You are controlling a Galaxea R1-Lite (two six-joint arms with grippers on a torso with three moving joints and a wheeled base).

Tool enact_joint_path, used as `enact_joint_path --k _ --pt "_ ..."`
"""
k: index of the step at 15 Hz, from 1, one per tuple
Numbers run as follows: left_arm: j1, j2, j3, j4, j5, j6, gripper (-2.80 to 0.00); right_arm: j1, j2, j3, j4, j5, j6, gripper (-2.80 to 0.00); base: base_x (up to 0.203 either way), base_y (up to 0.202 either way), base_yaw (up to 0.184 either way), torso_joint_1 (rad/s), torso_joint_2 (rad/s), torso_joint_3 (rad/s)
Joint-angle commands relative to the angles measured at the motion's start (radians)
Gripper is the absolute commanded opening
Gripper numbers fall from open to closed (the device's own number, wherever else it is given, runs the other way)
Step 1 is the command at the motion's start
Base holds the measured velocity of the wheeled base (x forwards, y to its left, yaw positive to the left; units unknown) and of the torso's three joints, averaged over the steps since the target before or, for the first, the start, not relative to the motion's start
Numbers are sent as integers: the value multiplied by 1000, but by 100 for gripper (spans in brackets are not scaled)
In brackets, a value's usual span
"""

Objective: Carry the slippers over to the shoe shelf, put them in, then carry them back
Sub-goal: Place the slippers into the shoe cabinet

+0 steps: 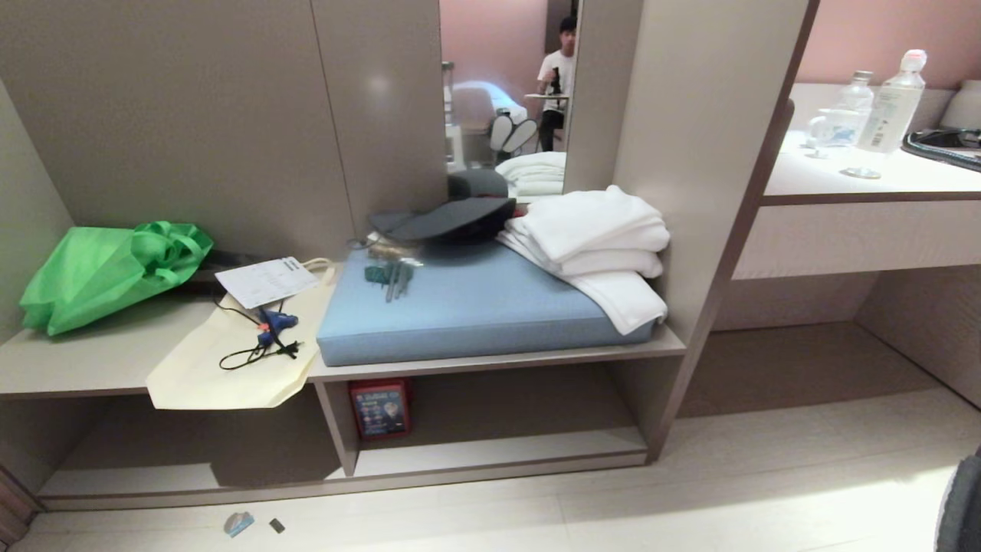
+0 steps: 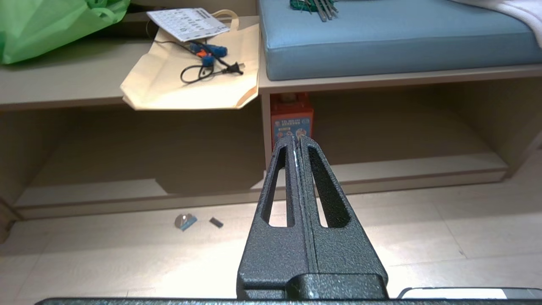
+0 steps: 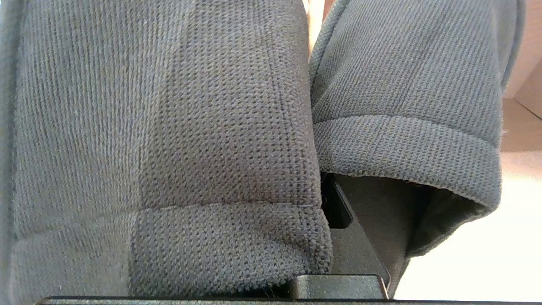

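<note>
Pale wood floor (image 1: 766, 475) is stretching before the shoe shelf (image 1: 498, 448); right gripper (image 3: 338, 237) is pinching the slippers (image 3: 169, 127), left gripper (image 2: 297, 142) is sitting pressed together.

Dark grey knit slippers (image 3: 169, 127), sky-blue cushion (image 1: 475, 307), bright green bag (image 1: 107, 272), white towels (image 1: 598, 245).

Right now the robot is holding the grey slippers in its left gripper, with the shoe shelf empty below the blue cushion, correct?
Not quite: the right gripper holds the slippers, as the right wrist view shows. The left gripper is shut on nothing. The shelf below the cushion isn't empty either; a red box sits on it.
</note>
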Motion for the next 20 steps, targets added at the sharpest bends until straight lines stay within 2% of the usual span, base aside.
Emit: enact_joint_path --k 1,3,6,20 --pt "0 1 0 0 1 0 -280 0 2 0 0 0 0 -280 196 0 0 4 7 2" --pt "0 1 0 0 1 0 -280 0 2 0 0 0 3 -280 152 0 2 6 0 4" --pt "0 1 0 0 1 0 -280 0 2 0 0 0 0 -280 0 0 0 0 2 -41" --pt "0 1 0 0 1 0 -280 0 2 0 0 2 -6 -280 0 0 0 4 2 -195"
